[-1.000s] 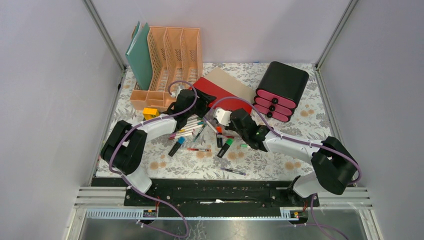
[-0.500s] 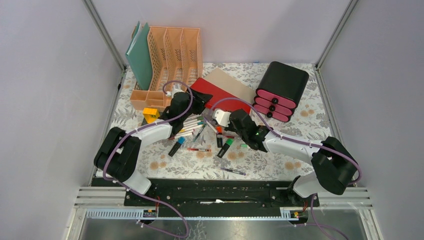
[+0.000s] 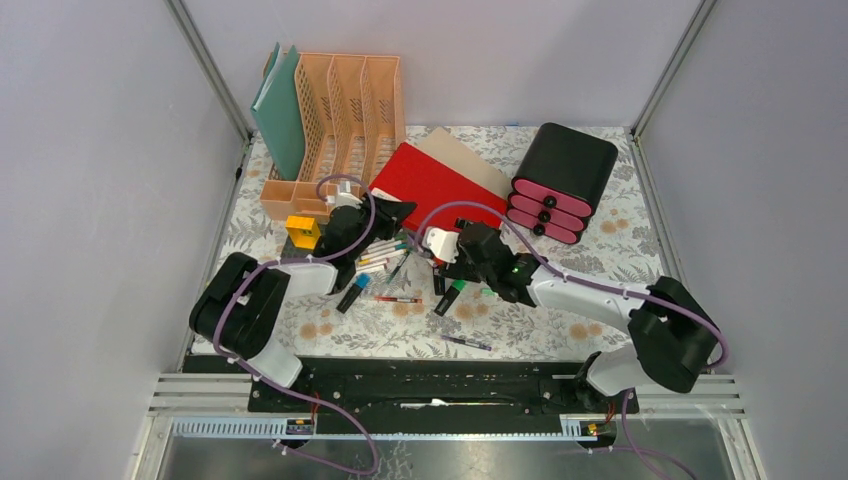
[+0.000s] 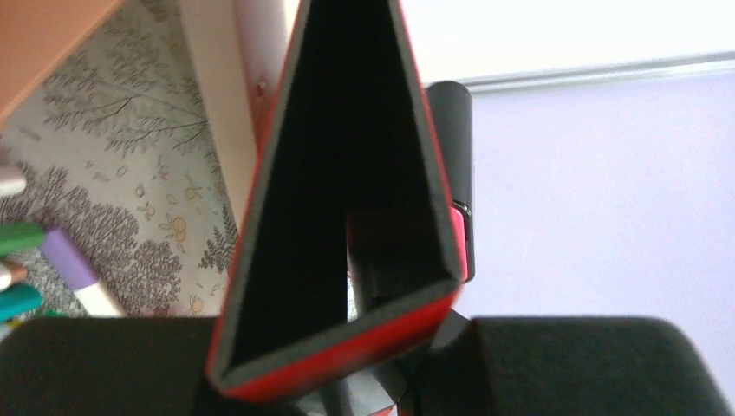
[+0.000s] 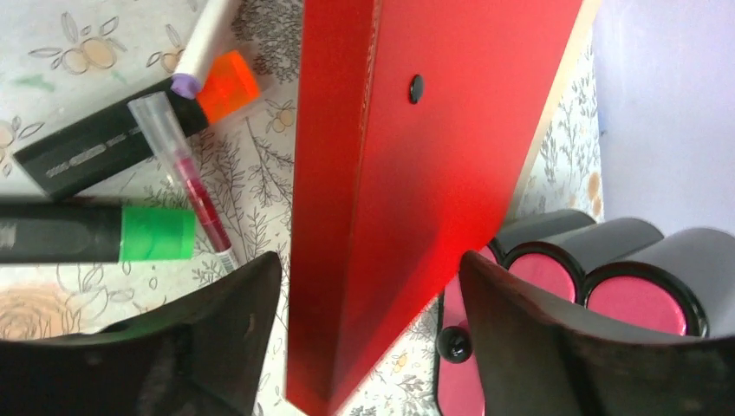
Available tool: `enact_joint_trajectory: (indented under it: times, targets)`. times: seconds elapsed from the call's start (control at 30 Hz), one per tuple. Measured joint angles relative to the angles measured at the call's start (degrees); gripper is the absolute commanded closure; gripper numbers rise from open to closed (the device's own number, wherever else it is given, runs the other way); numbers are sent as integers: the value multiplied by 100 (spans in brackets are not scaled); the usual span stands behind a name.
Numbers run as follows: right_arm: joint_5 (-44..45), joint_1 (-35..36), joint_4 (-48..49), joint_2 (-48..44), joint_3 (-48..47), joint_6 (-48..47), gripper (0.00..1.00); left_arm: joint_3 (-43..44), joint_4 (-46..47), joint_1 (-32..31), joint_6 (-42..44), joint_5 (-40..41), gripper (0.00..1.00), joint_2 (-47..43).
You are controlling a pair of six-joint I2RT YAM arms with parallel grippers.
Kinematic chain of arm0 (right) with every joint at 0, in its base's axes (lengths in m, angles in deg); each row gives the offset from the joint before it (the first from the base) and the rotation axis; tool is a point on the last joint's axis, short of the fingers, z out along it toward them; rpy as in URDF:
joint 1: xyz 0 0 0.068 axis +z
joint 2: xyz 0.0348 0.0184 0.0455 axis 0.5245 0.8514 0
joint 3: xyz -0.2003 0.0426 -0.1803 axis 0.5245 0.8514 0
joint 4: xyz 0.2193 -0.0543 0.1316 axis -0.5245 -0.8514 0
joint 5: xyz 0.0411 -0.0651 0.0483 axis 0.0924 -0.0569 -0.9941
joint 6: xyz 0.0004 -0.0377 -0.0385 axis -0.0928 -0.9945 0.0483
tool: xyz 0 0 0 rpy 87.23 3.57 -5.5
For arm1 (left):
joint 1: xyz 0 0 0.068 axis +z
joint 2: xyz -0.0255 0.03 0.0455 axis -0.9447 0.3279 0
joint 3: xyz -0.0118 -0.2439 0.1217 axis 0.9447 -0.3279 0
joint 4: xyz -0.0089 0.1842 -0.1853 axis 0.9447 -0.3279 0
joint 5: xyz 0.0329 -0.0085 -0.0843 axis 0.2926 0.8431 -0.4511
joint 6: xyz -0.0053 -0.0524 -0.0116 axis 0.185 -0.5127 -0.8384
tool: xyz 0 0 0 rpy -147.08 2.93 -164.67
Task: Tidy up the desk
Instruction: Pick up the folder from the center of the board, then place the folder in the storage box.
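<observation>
Top external, both wrists: which arm carries, and which way

Left gripper [image 3: 390, 213]: jaws narrow, pinched on the near-left corner of the flat red cardboard folder [image 3: 430, 182]. In the left wrist view that corner fills the gap between the fingers. From this tool the folder's long axis runs off to the right, toward the other arm. The folder appears tipped up off the cloth.

Peach plastic slotted file rack [image 3: 345, 100]: beyond and to the left of the left gripper, near it and well apart from the right one.

Loose markers and highlighters [image 3: 385, 258]: on the near side of the left tool, between the two tools.

Right gripper [image 5: 371, 264]: jaws wide, one finger on each side of the folder's edge. Not clamped, as far as the right wrist view shows.

Black drawer box with pink fronts [image 3: 560, 175]: beyond and right of the right gripper.

Desk [image 3: 520, 335], a white cloth top printed with grey ferns and orange flowers: under both tools.

Judgement: the rack looks like the folder's likely home, and the left arm is the nearer one. The folder's long axis would need swinging away from the right tool to line up with a slot.
</observation>
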State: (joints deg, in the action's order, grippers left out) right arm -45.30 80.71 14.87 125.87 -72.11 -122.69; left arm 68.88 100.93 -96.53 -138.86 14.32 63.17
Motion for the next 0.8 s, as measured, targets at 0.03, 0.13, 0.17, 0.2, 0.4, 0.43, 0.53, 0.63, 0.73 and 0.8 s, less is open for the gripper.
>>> enact_joint_trajectory:
  times: [0.03,0.13,0.17,0.2,0.4,0.43,0.53,0.63,0.73,0.8]
  targets:
    - [-83,2,-107,-61,-11,33,2,-57,188,31,66,-94,100,0]
    - [-295,2,-575,-280,-175,149,0,-127,717,125,341,-424,100,0]
    - [-385,2,-758,-369,-280,181,0,-127,960,151,455,-551,100,0]
    - [-566,-2,-997,-501,-422,229,0,-129,1113,170,531,-632,100,-7]
    - [-1921,-201,-2094,-1478,-1012,404,0,-203,1427,391,1147,-1128,100,-341]
    - [-2253,-299,-2280,-1676,-1071,426,0,-210,1342,398,1318,-1209,100,-509]
    - [-3333,-739,-2761,-2267,-1150,496,0,-210,833,398,1982,-1342,100,-1132]
    - [-4437,-1635,-3073,-2750,-1145,546,0,-210,299,398,2717,-1362,100,-1790]
    - [-5010,-2079,-3147,-3042,-1012,555,0,-208,-184,396,3558,-1307,100,-2363]
    - [-5178,-2120,-3145,-3086,-879,553,0,-179,-498,396,4046,-1220,100,-2636]
